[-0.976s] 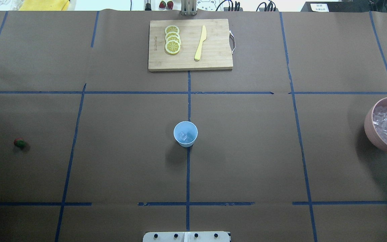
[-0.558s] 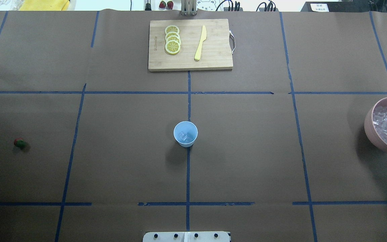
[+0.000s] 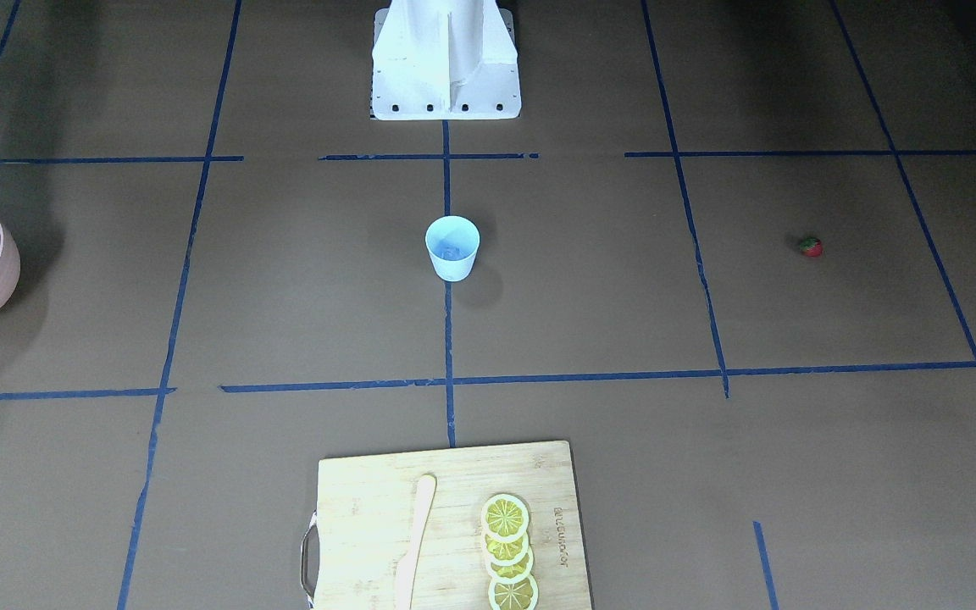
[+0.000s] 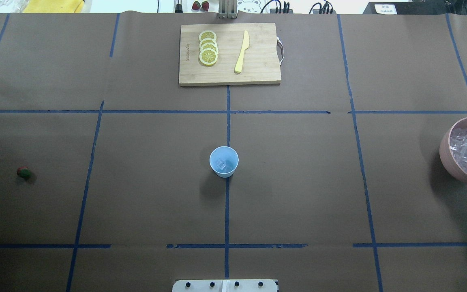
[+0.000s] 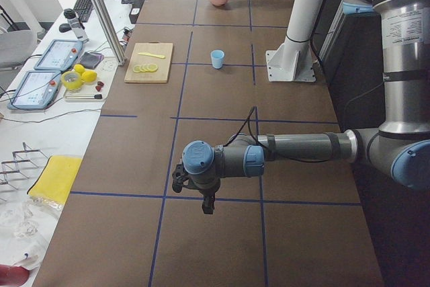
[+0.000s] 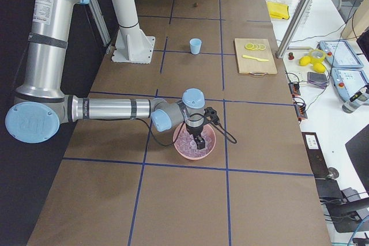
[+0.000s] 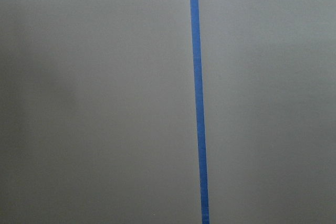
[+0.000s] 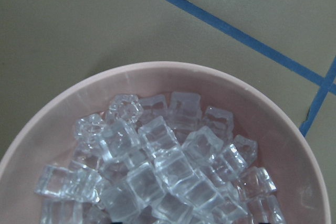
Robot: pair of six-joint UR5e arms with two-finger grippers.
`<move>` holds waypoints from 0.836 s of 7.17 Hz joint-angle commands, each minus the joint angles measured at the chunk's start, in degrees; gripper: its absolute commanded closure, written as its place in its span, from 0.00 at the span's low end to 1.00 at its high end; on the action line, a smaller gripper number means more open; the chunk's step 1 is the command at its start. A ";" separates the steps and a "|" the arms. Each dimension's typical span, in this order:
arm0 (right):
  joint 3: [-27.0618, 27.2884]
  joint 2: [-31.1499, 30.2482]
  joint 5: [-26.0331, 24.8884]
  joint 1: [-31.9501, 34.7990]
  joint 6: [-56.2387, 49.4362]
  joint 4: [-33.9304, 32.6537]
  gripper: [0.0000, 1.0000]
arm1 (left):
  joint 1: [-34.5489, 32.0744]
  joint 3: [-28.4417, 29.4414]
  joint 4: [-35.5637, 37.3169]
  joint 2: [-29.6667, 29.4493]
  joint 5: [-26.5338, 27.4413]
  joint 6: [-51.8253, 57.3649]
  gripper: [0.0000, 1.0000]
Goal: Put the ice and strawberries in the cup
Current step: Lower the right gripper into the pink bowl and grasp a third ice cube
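The right end effector [image 6: 199, 140] hangs over a wide pink round bowl [image 8: 157, 77] with its black tip low among the heaped clear glassy ice cubes [image 8: 157, 177]. Only a dark sliver of it shows from overhead, so I cannot tell how far open it is or whether it grips a cube. The left end effector [image 5: 207, 205] points down high above the bench [image 4: 298, 182] at the robot's left end. It shows only in the side view, so I cannot tell its opening either; its wrist camera sees just brown paper crossed by blue tape lines [image 7: 195, 103]. The bench is covered in that brown paper, marked into squares by the tape. A small red strawberry [image 4: 23, 172] with a green top lies alone on the robot's left side, well apart from everything else. At the centre a small pale-blue tapered plastic cup [image 4: 224, 162] stands upright on a tape line, with one ice cube [image 4: 220, 164] in its bottom. The pink bowl sits at the robot's far right edge. Farthest from the robot lies a bamboo cutting board [image 4: 258, 69] carrying overlapping yellow lemon slices [image 4: 208, 48] and a pale yellow plastic knife [image 4: 242, 52].
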 commanded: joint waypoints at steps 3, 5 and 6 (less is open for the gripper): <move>-0.04 -0.21 -0.08 -0.50 0.21 0.08 0.28 | 0.01 -0.05 0.00 0.00 0.00 0.00 0.00; 0.22 0.23 0.01 -0.50 -0.57 0.08 0.98 | 0.01 -0.05 0.00 0.00 0.00 0.00 0.00; 0.31 0.23 0.01 -0.50 -0.58 0.08 0.99 | 0.01 -0.05 0.00 0.00 0.00 0.00 0.00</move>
